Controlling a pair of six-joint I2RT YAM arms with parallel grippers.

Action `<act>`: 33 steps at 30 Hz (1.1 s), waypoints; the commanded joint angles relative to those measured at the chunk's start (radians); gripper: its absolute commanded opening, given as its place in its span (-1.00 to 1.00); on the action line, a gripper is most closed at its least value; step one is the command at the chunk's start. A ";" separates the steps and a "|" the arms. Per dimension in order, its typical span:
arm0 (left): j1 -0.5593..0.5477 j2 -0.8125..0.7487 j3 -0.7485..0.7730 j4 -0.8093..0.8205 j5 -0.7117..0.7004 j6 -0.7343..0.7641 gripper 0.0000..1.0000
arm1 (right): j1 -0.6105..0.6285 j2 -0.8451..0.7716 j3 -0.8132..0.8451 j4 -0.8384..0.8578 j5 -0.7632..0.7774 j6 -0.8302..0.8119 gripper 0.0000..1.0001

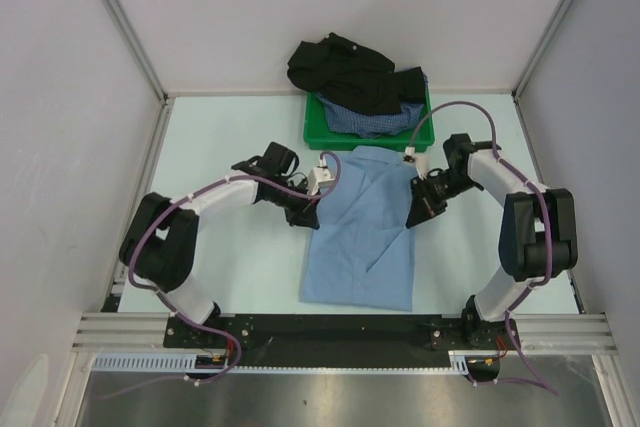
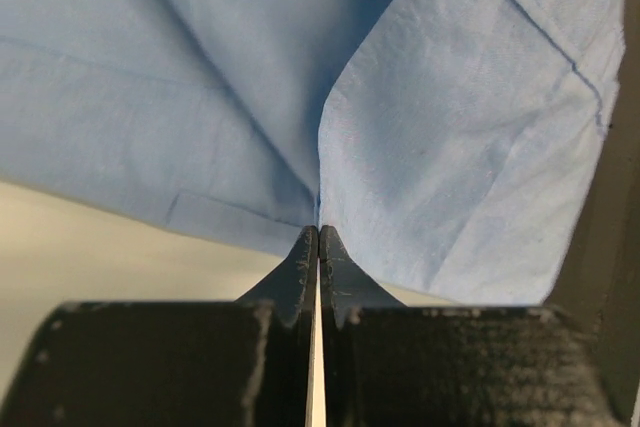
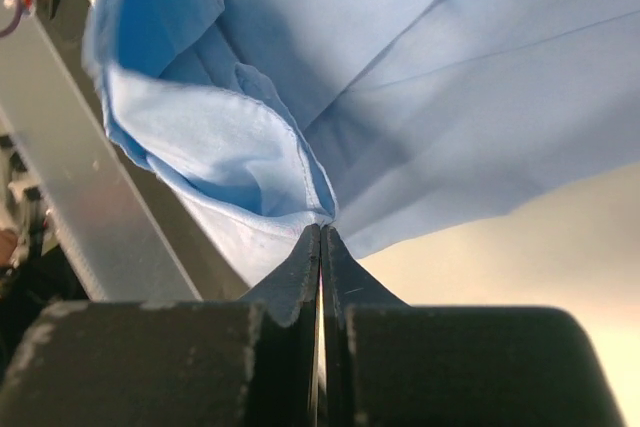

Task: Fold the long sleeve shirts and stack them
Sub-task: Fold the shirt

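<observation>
Left gripper (image 2: 318, 237), right gripper (image 3: 320, 232) on shirt (image 1: 360, 237)

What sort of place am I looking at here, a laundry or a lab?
Most likely a robot test cell: white panel walls on aluminium framing, a left arm and right arm bolted at the table edge, dark shirts in a green tray.

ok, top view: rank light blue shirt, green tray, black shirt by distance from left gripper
1. light blue shirt: left gripper is shut on its left edge.
2. green tray: just behind that shirt.
3. black shirt: heaped over the tray's rear, farthest.
</observation>
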 commanded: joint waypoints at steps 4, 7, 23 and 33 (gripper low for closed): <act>0.024 0.116 0.098 0.040 -0.051 -0.051 -1.00 | -0.029 0.071 0.076 0.127 0.036 0.050 -1.00; 0.024 0.150 0.123 0.040 -0.061 -0.069 -1.00 | -0.027 0.097 0.070 0.147 0.054 0.063 -1.00; 0.024 0.206 0.139 0.066 -0.119 -0.123 -1.00 | -0.024 0.084 0.036 0.158 0.136 0.109 -0.67; 0.148 0.034 0.005 0.260 0.115 -0.397 0.20 | -0.026 -0.202 -0.011 0.188 -0.220 0.315 0.14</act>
